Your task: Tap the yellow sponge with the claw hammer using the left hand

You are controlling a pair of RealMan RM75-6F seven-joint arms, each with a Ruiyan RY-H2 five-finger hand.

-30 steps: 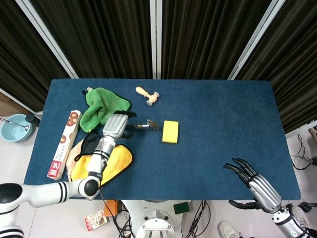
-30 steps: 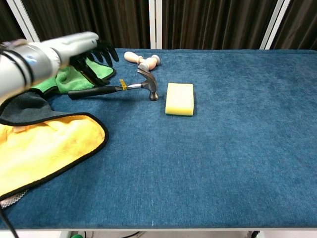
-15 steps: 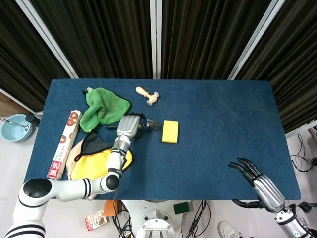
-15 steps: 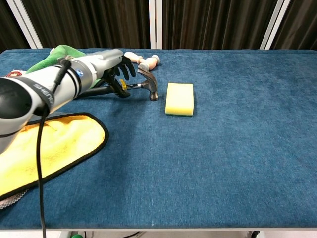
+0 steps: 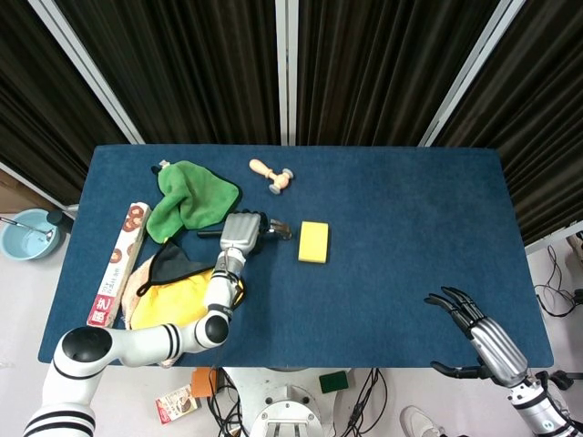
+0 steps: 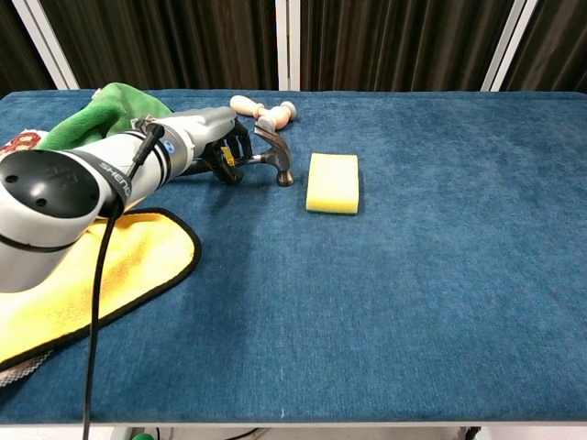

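Left hand (image 5: 240, 232) down on the shaft of the claw hammer (image 6: 271, 152), dark fingers (image 6: 231, 158) curled about the handle just behind the steel head; grasp appears made, though full closure cannot be told from either view. Hammer flat on the blue tabletop (image 5: 410, 228), head toward 3 o'clock, handle running off toward 9 o'clock under the hand. Yellow sponge (image 5: 313, 241) flat on the tabletop just beside the hammer head at its 3 o'clock, apart from it, not touched.

Right hand (image 5: 478, 330) near the tabletop's 5 o'clock corner, well apart from the work, released, fingers spread, nothing in it.

Green cloth (image 5: 187, 198) bunched at 10 o'clock of the left hand. Yellow cloth with black edging (image 6: 87, 275) at 7 o'clock of it, partly beneath the left forearm in the chest view. Wooden-handled tool (image 5: 271, 173) at 12 o'clock of the hammer, near the far edge. Long printed box (image 5: 118, 264) along the 9 o'clock edge. Blue bowl (image 5: 27, 233) off the tabletop, beyond that edge.
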